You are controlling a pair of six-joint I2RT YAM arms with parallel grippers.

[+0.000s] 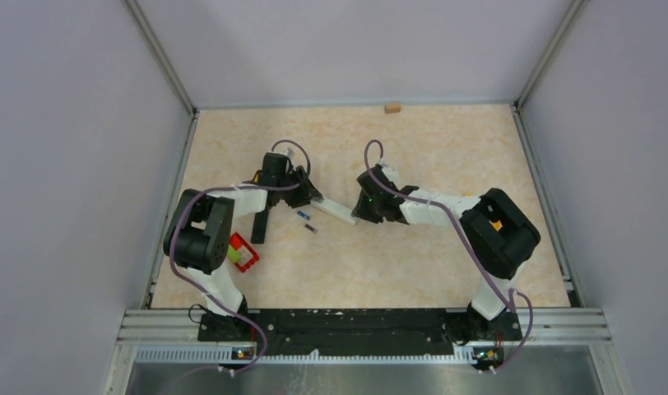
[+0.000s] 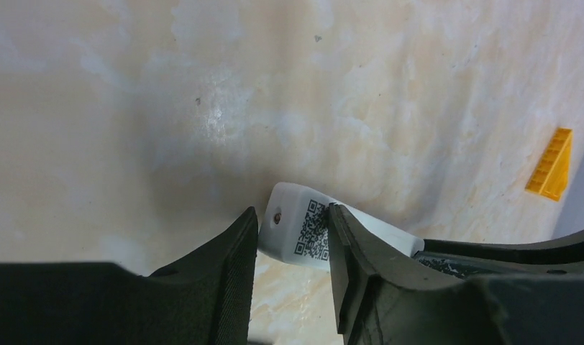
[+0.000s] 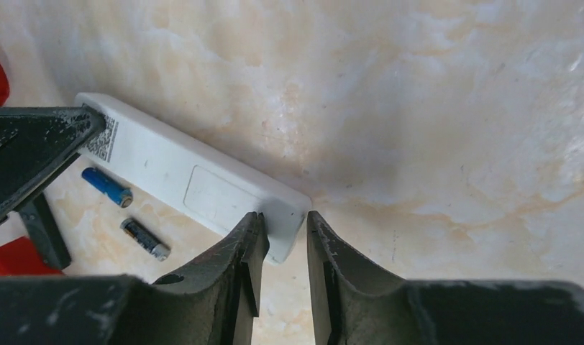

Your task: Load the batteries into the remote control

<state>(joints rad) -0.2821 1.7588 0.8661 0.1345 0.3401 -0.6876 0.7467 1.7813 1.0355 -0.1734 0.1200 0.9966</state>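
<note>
The white remote control point(image 1: 337, 211) is a slim bar spanning the two grippers, its back with a closed cover panel point(image 3: 216, 195) facing up. My left gripper point(image 2: 292, 241) stands open astride the end with the QR label point(image 2: 312, 228). My right gripper point(image 3: 284, 226) straddles the other end of the remote point(image 3: 285, 215); one finger point(image 3: 249, 244) touches it and a sliver of gap shows at the other, so its jaws stand slightly open. Two batteries lie on the table just in front of the remote: a blue one point(image 3: 107, 187) point(image 1: 303, 216) and a dark one point(image 3: 145, 239) point(image 1: 309, 227).
A long black bar point(image 1: 259, 224) lies by the left arm. A red box point(image 1: 243, 251) sits near the left arm's elbow. A small wooden block point(image 1: 392, 107) rests at the far edge. An orange wedge point(image 2: 551, 164) lies on the beige table point(image 1: 413, 263).
</note>
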